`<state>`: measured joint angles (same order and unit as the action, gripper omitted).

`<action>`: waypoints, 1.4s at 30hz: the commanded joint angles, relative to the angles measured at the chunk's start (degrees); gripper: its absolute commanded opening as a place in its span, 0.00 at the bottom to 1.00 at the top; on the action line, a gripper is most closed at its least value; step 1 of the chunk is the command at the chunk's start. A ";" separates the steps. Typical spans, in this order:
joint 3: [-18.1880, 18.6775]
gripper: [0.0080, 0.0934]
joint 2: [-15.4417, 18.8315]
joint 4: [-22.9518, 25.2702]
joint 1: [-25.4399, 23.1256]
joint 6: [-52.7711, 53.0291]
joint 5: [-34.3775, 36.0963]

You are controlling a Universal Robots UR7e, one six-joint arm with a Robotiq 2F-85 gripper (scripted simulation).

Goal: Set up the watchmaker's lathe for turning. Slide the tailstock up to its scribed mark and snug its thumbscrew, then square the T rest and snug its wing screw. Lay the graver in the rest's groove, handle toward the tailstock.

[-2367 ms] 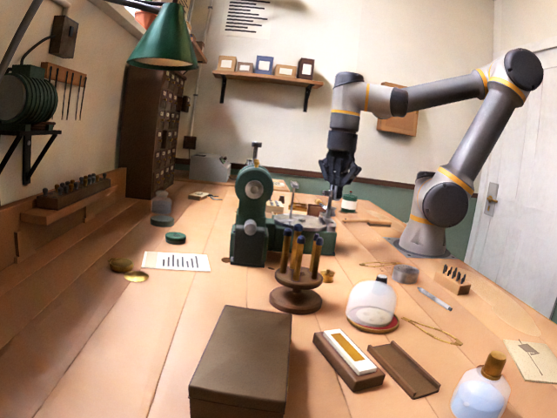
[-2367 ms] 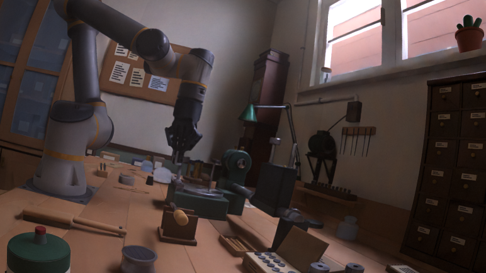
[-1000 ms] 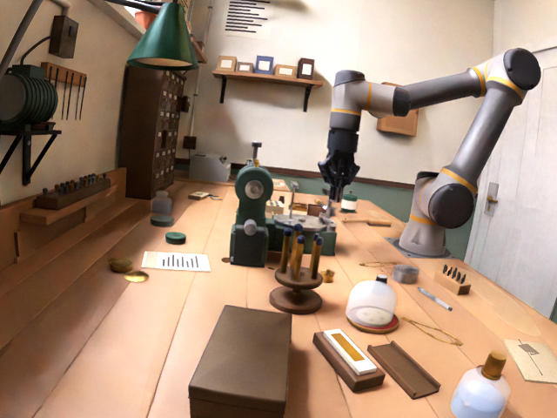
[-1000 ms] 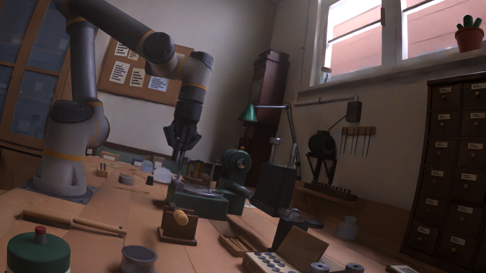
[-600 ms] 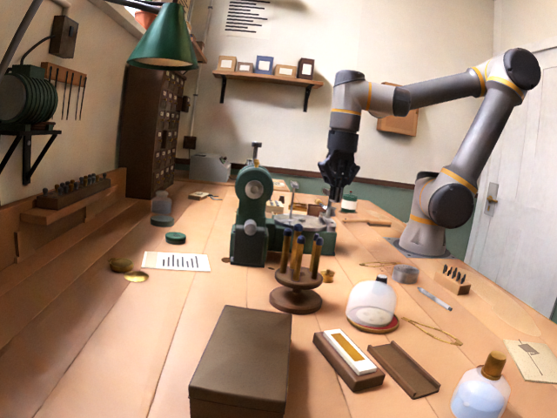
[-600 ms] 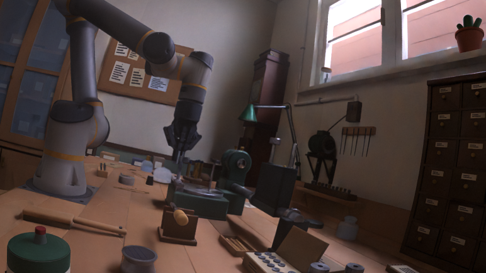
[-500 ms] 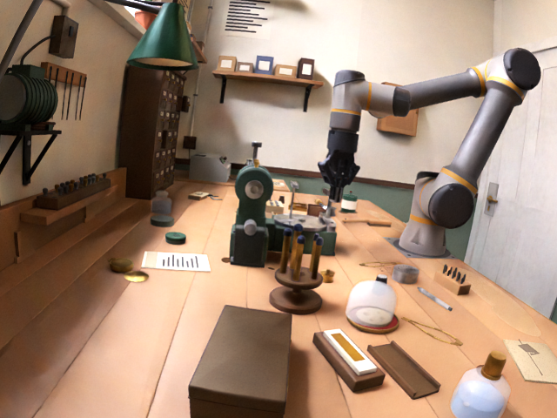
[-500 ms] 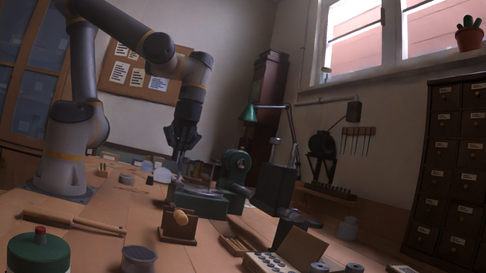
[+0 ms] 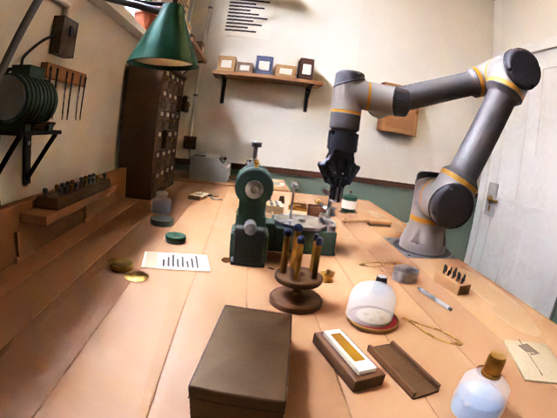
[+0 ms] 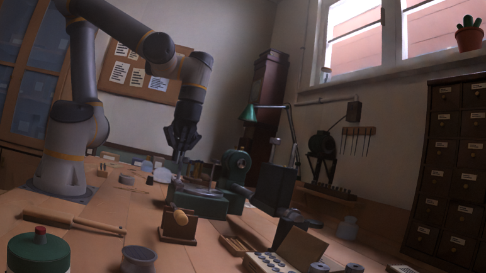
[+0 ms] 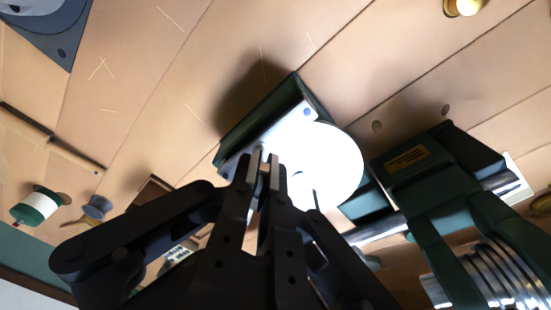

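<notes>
The small metal thumbscrew (image 11: 264, 168) stands up from the tailstock end of the lathe bed, and my gripper's (image 11: 263, 172) fingers are closed on its head from above. The green lathe (image 9: 270, 225) sits mid-bench with its headstock (image 9: 253, 189) at one end and a round grey plate (image 9: 300, 221) on its bed. A thin upright post, the T rest (image 9: 293, 193), rises beside the plate. The wooden-handled graver (image 10: 73, 220) lies on the bench well away from the lathe, near the robot's base (image 10: 64, 169).
A brown box (image 9: 243, 360) stands at the bench's front, with a wooden tool stand (image 9: 297, 279), a glass dome (image 9: 372, 303) and a tray (image 9: 403, 369) nearby. A small wooden block holding a brass knob (image 10: 178, 225) sits beyond the lathe's tailstock end.
</notes>
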<state>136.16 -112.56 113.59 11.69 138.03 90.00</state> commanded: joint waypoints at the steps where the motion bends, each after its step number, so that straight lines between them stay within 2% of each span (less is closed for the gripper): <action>1: -0.04 0.05 -0.02 0.02 0.00 0.01 0.00; 14: -0.04 0.35 -0.02 0.02 0.00 0.01 0.00; 28: -0.30 0.35 -0.19 -0.40 0.00 0.01 0.00; 42: -4.03 0.35 -2.19 -6.13 0.00 0.01 0.00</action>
<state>132.10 -114.78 107.37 11.69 138.04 90.00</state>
